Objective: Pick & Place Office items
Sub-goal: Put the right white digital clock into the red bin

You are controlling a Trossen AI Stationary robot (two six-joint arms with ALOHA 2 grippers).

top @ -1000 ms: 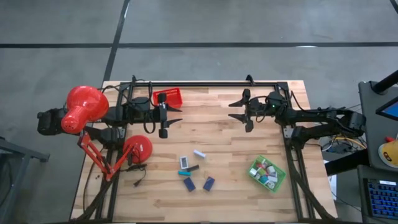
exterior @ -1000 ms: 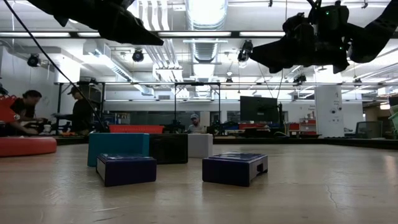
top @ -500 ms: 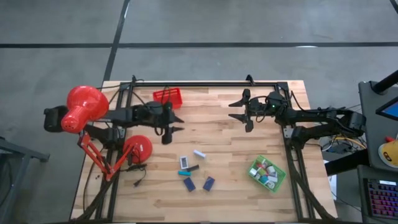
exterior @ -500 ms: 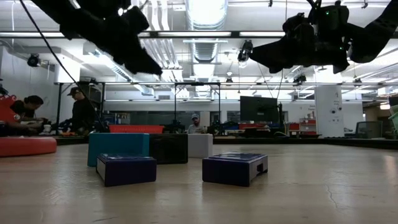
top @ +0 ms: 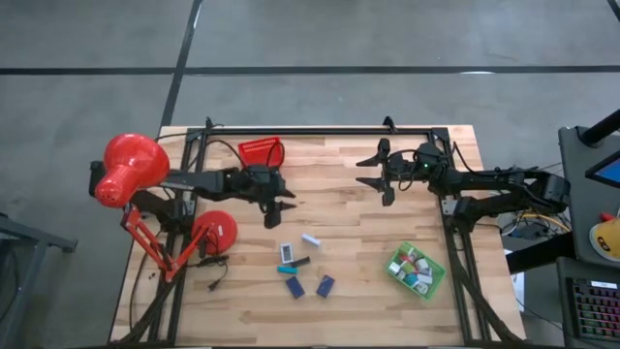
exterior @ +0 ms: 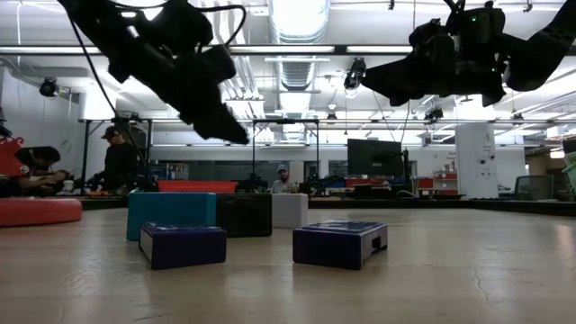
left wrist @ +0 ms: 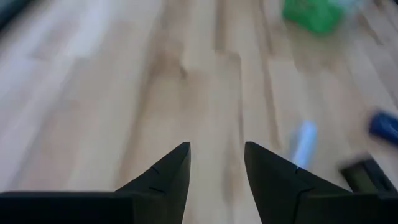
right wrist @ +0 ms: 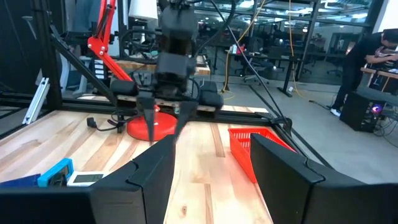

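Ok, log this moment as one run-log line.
left gripper: open, empty, above table near loose office items | right gripper: open, empty, waiting at far right | green tray: holds several items | red tray: far edge

Both arms [top: 208, 180] are matte black, built of jointed segments with thin black cables looping alongside, and each ends in two dark, tapering, wedge-shaped fingers [left wrist: 163, 180]
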